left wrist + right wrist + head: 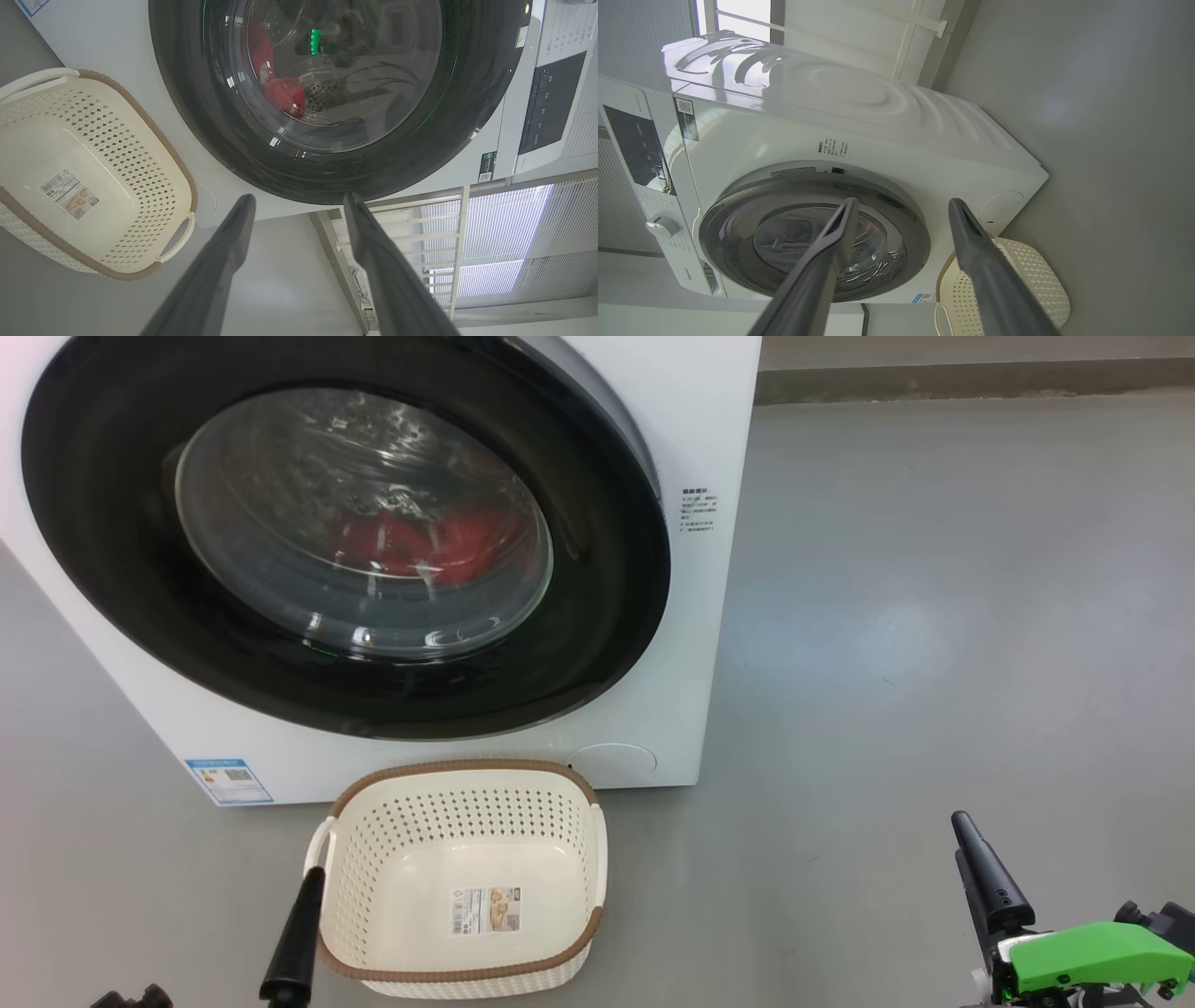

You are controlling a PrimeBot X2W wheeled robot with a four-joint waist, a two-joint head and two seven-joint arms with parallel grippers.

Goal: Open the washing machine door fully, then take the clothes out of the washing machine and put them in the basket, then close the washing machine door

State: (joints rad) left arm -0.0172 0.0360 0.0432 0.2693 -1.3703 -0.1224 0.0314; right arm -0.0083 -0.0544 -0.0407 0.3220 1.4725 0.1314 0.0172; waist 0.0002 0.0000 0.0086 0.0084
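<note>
I am facing a white washer (709, 429) standing on a grey floor (934, 616). Its round door (607, 616), a black rim around bulging glass, covers the opening; I cannot tell whether it is latched. Red clothes (411, 546) lie inside the drum, seen through the glass.

My left gripper (299, 198) is spread wide and empty, its fingers aimed at the lower rim of the door and apart from it. From the head view, one of its fingers sits at the lower left, just beside the left side of the basket (467, 767). My right gripper (902, 201) is also spread wide and empty. It is at the lower right over bare floor, well apart from the washer and basket.

The cream basket is empty and rests on the floor, just in front of the washer's lower edge, below the door. A paper label (485, 910) with a barcode is stuck to its bottom. A blue label (229, 781) sits at the washer's lower left corner, and small print (698, 509) runs beside the door's right edge. None of this writing can be read. A dark control panel (546, 102) and a knob (661, 226) sit on the washer's top band.

Open floor stretches to the washer's right.
</note>
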